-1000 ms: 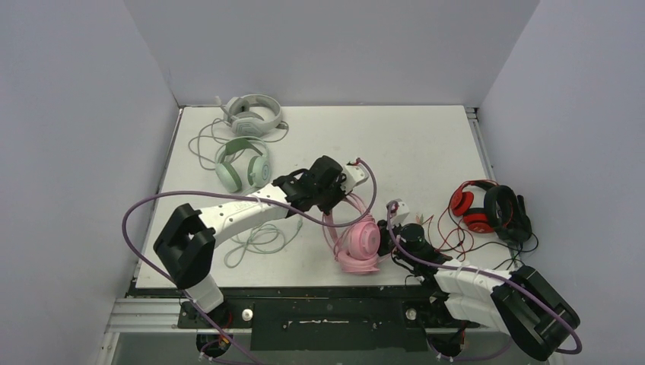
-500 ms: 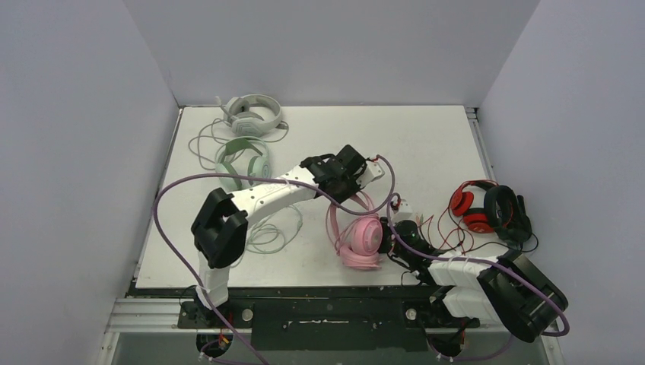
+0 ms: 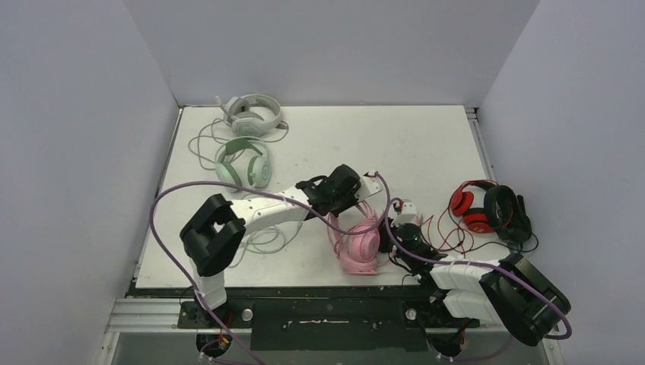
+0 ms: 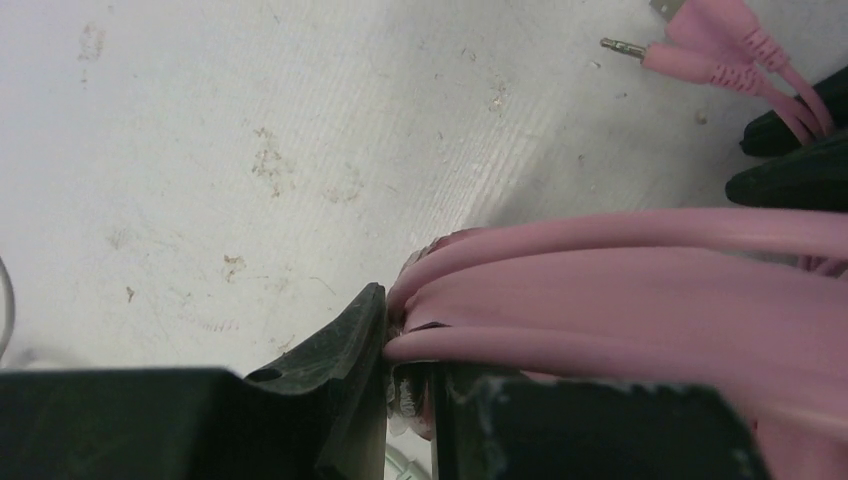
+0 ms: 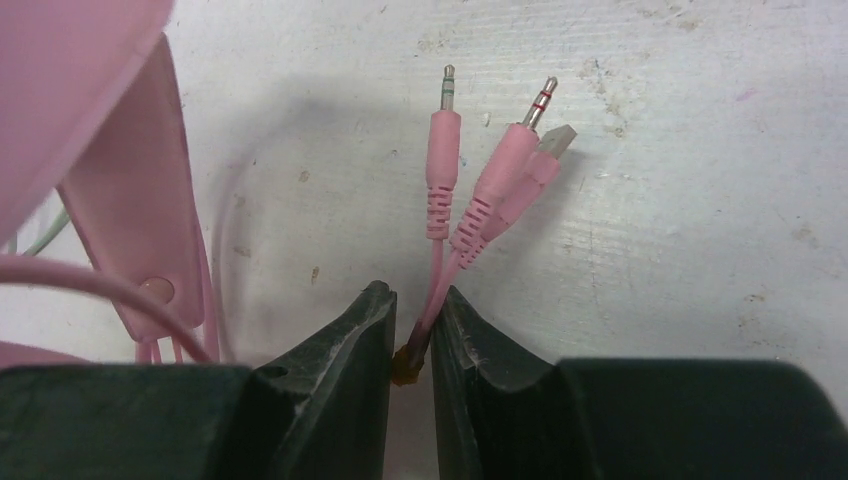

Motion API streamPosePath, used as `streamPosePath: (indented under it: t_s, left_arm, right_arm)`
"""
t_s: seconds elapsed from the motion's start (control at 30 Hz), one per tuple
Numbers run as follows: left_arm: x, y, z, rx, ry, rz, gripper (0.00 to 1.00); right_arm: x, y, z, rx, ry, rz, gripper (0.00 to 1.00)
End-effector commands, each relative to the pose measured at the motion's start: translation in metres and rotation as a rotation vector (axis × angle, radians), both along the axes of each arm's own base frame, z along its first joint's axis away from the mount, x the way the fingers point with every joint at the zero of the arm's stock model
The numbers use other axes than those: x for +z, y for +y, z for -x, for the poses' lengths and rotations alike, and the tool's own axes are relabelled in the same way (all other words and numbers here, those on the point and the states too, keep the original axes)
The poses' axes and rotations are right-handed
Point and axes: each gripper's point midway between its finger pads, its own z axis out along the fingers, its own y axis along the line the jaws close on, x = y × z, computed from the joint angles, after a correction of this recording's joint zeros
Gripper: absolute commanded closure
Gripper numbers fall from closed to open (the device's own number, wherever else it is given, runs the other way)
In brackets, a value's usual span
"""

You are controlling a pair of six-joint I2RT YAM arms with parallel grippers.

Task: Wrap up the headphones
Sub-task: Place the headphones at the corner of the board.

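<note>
Nearest the front edge of the desk [image 3: 426,137], the pink headphones [image 3: 357,249] lie between the two arms. The right fingers [image 5: 388,318] are opening around the thin pink cable [image 5: 432,285] just behind its plugs [image 5: 490,170], which rest on the desk. A little farther in, the left fingers [image 4: 368,330] are clamped across several loops of the same cable, gathered into a bundle.

The cable looks light, limp and smooth. It would likely slip or spring loose unless kept slightly taut, so the bundle is best gripped across all its loops at once. The padded cups look bulky and soft, so the stiffer headband seems the better hold.

Off to the right lie red and black headphones [image 3: 487,207]. Farther back are the mint green headphones [image 3: 243,163], then the pale headphones [image 3: 251,112] at the far edge, with thin cables loose around both.
</note>
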Motion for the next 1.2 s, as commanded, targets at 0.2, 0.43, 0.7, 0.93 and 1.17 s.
streamPosePath:
  t_s: [0.2,0.43,0.7,0.93,1.17]
  left_arm:
    - [0.047,-0.006,-0.008,-0.025,-0.212,0.138,1.0]
    - [0.028,-0.005,-0.01,-0.018,-0.16,0.048,1.0]
    - [0.002,-0.009,-0.01,-0.01,-0.088,-0.006,1.0]
    - [-0.004,-0.016,-0.014,-0.014,-0.054,-0.045,1.0]
    - [-0.009,-0.023,-0.017,-0.016,-0.055,-0.021,1.0]
  right_arm:
    - [0.025,-0.001,-0.024,-0.033,-0.098,0.042,0.79]
    - [0.042,-0.019,-0.03,-0.164,-0.094,0.038,0.7]
    - [0.042,-0.046,-0.035,-0.307,-0.052,0.103,0.61]
    - [0.056,-0.082,-0.046,-0.453,-0.004,0.058,0.55]
    - [0.064,-0.128,-0.068,-0.608,0.014,0.122,0.5]
